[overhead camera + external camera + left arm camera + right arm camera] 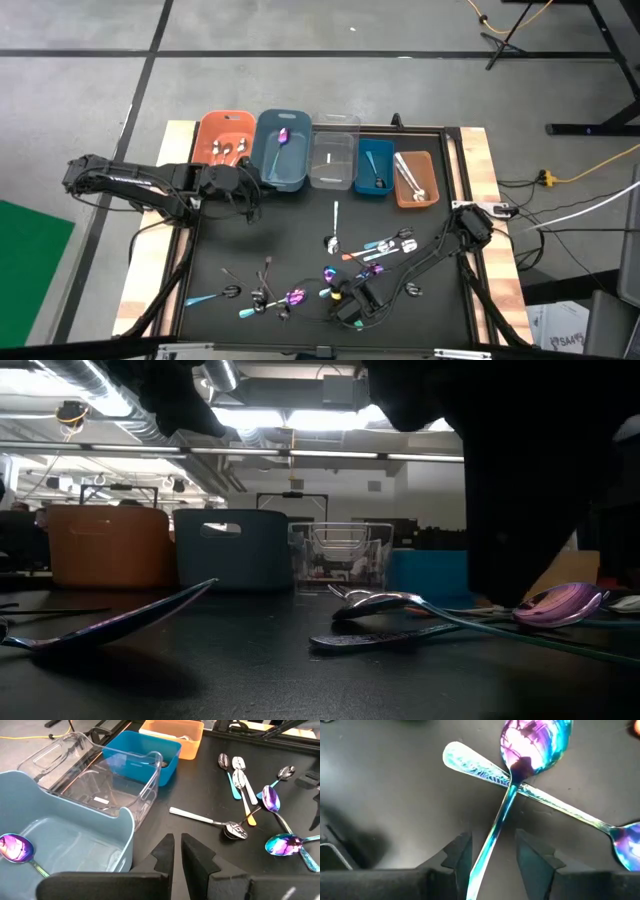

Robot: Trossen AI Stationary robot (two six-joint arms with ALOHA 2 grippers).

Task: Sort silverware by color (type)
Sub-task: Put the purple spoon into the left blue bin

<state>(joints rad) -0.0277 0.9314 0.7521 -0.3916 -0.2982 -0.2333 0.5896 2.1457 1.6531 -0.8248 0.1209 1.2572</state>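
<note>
My right gripper (492, 852) is open, low over the table's near middle (345, 300). Its fingers stand on either side of the teal handle (497, 827) of an iridescent purple spoon (535, 745) without touching it. That spoon lies across the handle of a second iridescent spoon (480, 767). My left gripper (177, 850) is shut on nothing and hovers at the near wall of the grey-blue bin (282, 150). One iridescent spoon (15, 847) lies in that bin. More silverware lies scattered on the black mat (385, 245), (260, 295).
Five bins stand in a row along the far edge: orange (225, 135), grey-blue, clear (333, 155), blue (375, 165) and brown (415, 178). A silver spoon (334, 225) lies mid-table. In the low view, spoons (560, 603), (110, 622) lie close to the near edge.
</note>
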